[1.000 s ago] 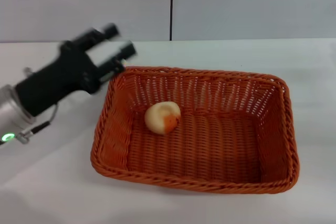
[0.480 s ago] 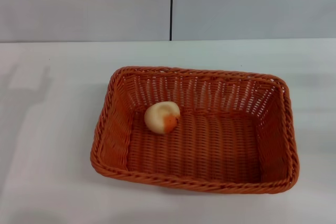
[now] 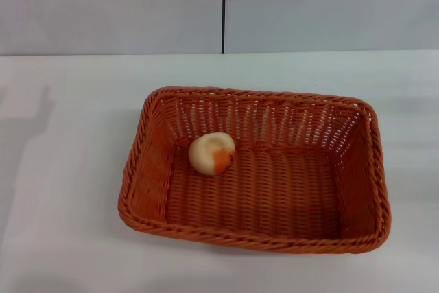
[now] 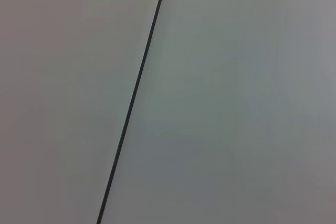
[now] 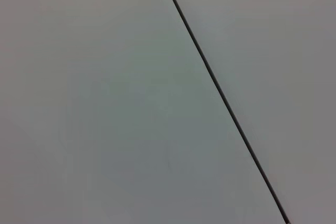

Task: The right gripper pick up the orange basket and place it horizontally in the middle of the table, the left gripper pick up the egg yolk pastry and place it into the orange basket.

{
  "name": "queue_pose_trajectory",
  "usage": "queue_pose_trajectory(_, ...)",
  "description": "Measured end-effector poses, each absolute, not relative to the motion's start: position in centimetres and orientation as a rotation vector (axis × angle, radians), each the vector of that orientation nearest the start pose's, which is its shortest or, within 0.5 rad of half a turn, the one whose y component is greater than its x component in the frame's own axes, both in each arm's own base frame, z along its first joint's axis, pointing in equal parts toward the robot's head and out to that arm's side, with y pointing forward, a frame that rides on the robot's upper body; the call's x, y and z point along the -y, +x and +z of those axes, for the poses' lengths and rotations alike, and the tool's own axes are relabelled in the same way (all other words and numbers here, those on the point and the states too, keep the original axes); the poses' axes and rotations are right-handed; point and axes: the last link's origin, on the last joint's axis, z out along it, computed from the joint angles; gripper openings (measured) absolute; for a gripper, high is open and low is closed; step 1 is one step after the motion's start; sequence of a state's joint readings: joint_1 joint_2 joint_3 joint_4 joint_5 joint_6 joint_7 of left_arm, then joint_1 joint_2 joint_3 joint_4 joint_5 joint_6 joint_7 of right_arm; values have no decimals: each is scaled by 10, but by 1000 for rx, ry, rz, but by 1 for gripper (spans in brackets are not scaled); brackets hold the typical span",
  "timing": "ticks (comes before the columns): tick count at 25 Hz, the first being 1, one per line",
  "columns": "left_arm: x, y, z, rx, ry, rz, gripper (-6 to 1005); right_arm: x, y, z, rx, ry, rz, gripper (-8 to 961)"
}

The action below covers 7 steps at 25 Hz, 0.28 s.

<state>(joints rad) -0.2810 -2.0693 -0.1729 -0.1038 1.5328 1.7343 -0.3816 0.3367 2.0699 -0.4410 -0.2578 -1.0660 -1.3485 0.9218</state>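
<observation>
Small round cream egg yolk pastry [image 3: 212,154] lay inside the large orange woven wicker basket [image 3: 255,169], left of centre. Left gripper had withdrawn beyond sight; jaws' state unknowable. Task looked complete.

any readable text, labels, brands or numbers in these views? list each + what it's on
None. The orange basket, the egg yolk pastry lying inside it and the table carry no print in the head view. Both wrist views show only a plain wall panel with a dark seam. Neither gripper is in view.
</observation>
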Motion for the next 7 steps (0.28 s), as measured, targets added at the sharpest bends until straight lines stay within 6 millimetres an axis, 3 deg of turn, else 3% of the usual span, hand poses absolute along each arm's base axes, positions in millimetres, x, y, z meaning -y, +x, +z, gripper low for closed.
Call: queue_pose_trajectory(7, -249, -338, 38, 444, -1310, -1080, 810, -302, 366, 70, -787, -1435, 1110, 552)
